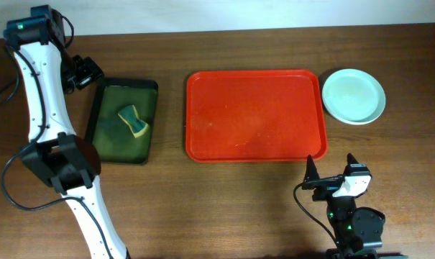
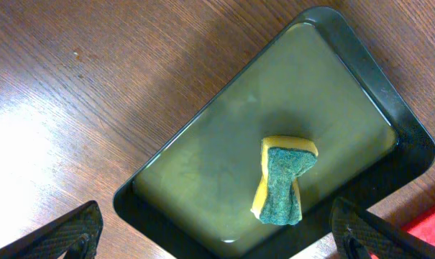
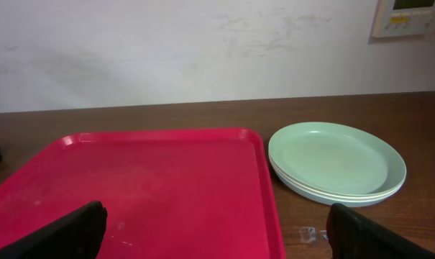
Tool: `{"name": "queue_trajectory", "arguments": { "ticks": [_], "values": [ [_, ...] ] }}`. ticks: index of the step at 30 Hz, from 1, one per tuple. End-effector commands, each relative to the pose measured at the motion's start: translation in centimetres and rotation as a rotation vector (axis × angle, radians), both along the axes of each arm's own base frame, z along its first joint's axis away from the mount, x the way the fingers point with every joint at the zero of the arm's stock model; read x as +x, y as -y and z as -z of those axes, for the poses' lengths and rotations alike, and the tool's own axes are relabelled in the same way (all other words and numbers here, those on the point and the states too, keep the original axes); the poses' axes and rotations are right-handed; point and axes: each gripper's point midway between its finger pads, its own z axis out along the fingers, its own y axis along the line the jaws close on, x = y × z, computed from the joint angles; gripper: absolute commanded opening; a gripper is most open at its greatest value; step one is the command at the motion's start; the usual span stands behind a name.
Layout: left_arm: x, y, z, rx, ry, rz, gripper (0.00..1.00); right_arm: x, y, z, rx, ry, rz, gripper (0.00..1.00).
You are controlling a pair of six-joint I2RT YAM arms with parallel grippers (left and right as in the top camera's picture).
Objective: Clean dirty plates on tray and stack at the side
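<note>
On the table (image 1: 239, 208) the red tray (image 1: 254, 115) lies bare, and the green tray (image 1: 113, 140) holds the sponge (image 1: 134, 121). The plates (image 1: 354, 96) sit stacked just beside the red tray's right edge. The left gripper (image 2: 217, 234) and right gripper (image 3: 216, 223) have jaws wide apart, empty. The work looks done, so park both arms well clear of the stack.

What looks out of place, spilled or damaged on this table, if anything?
Nothing stands out. The pale green round plates sit neatly stacked beside the empty red-orange plastic tray, and the yellow-green sponge lies inside the dark green black-rimmed tray. No spill or break shows.
</note>
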Motion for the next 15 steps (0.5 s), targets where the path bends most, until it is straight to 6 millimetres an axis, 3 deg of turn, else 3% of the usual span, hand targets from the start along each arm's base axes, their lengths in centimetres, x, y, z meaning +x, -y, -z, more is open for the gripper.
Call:
{"name": "queue_trajectory", "arguments": {
  "ticks": [1,9,11,12,15],
  "values": [
    [0.1,0.0,-0.3,0.000,0.009,0.009,0.99,0.0,0.1,0.3,0.009,-0.003,0.010,0.98],
    [0.1,0.0,-0.1,-0.001,0.005,0.009,0.99,0.0,0.1,0.3,0.009,-0.003,0.010,0.98],
    [0.0,-0.1,-1.0,0.003,0.024,0.007,0.99,0.0,0.1,0.3,0.009,-0.003,0.010,0.98],
    [-0.2,0.0,-2.7,0.012,0.061,0.007,1.00,0.0,0.1,0.3,0.009,-0.003,0.010,0.98],
    [-3.4,0.7,-13.9,0.070,0.315,0.007,0.99,0.0,0.1,0.3,0.009,-0.003,0.010,0.98]
  ]
}}
